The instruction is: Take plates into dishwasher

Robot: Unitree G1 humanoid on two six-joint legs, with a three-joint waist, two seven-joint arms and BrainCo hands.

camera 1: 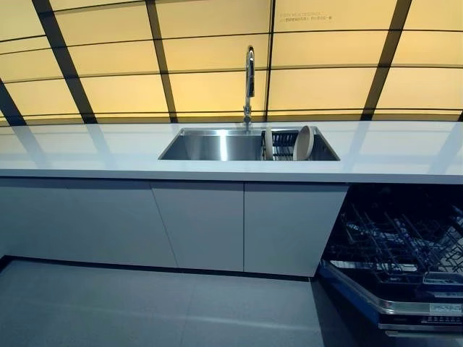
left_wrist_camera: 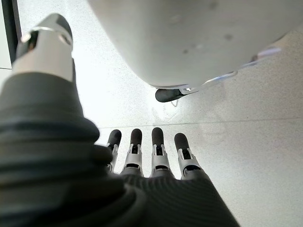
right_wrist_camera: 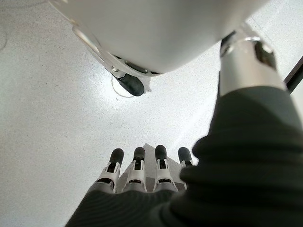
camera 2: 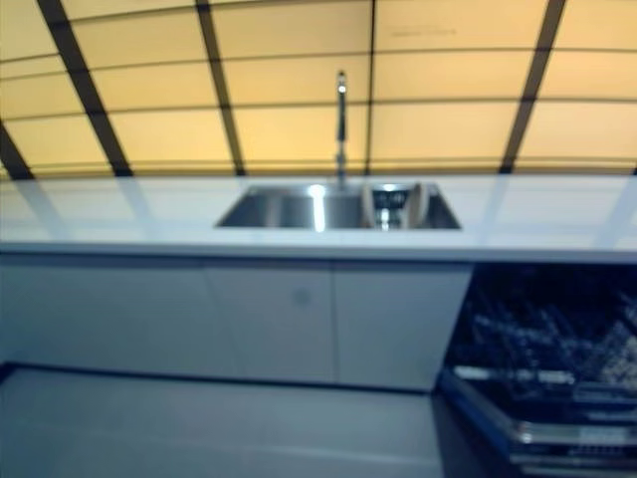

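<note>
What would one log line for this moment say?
plates: upright in sink | dishwasher: open | left hand: open, empty | right hand: open, empty

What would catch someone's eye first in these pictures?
The glowing yellow wall behind the counter dominates, with a tall tap over the steel sink. In the sink's right half, plates stand on edge in a rack. At lower right the dishwasher is open, its dark rack pulled out. Both hands, left and right, hang open over the floor.

Kitchen, steel sink (camera 1: 217,147) with tall faucet (camera 1: 249,83), white countertop (camera 1: 87,148), open dishwasher (camera 1: 398,260)
</note>
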